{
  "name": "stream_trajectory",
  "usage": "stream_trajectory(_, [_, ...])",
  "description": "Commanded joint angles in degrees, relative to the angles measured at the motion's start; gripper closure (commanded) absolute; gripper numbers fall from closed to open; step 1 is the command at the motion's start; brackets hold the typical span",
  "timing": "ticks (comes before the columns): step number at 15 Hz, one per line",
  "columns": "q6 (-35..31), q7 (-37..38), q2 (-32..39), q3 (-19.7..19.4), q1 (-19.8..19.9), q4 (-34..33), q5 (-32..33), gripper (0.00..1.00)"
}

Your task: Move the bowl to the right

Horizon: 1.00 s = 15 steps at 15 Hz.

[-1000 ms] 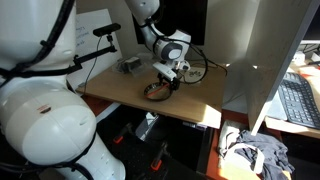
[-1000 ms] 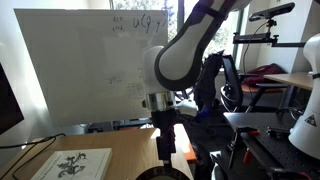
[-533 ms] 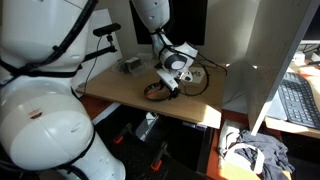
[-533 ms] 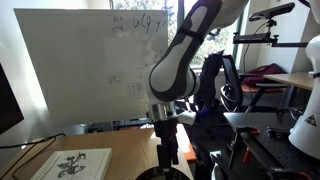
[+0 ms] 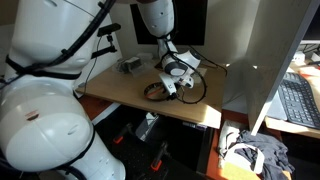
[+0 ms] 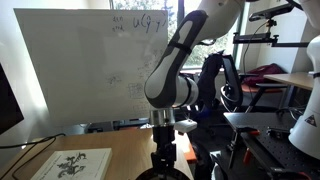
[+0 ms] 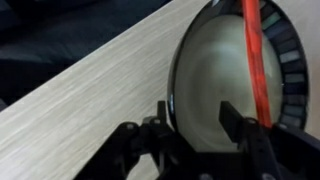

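The bowl [image 5: 153, 93] is small and round, and sits near the front edge of the wooden table [image 5: 120, 90]. In the wrist view it fills the right half [image 7: 215, 75], with a dark rim and a pale inside. My gripper [image 5: 166, 88] is right over it, pointing down. In the wrist view the gripper [image 7: 198, 125] is open and straddles the bowl's left rim, one finger outside and one inside. In an exterior view the gripper [image 6: 163, 160] hides most of the bowl [image 6: 150, 175] at the bottom edge.
A grey blocky object [image 5: 130, 65] stands at the back of the table. Black cables [image 5: 200, 72] loop behind the arm. A white book [image 6: 75, 163] lies on the table. A white partition [image 5: 262, 55] borders one side.
The arm has come down over the bowl. The gripper now sits lower, with its fingers around the bowl's rim.
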<state>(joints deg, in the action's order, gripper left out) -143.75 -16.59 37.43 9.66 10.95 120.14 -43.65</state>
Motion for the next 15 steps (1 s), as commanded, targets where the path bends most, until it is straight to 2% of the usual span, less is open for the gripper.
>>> stream_trajectory(1, [-2.98, -0.73, 0.52, 0.79, 1.04, 0.03, -4.23, 0.71])
stream_trajectory(5, [-5.23, -1.38, 0.02, 0.46, 1.09, 0.71, -5.18, 1.0])
stream_trajectory(10, [-6.36, -2.32, -0.74, 0.76, 1.97, 1.06, -6.66, 0.97])
stream_trajectory(15, [-10.39, -6.93, -3.3, 0.72, 4.67, 3.42, -12.84, 0.97])
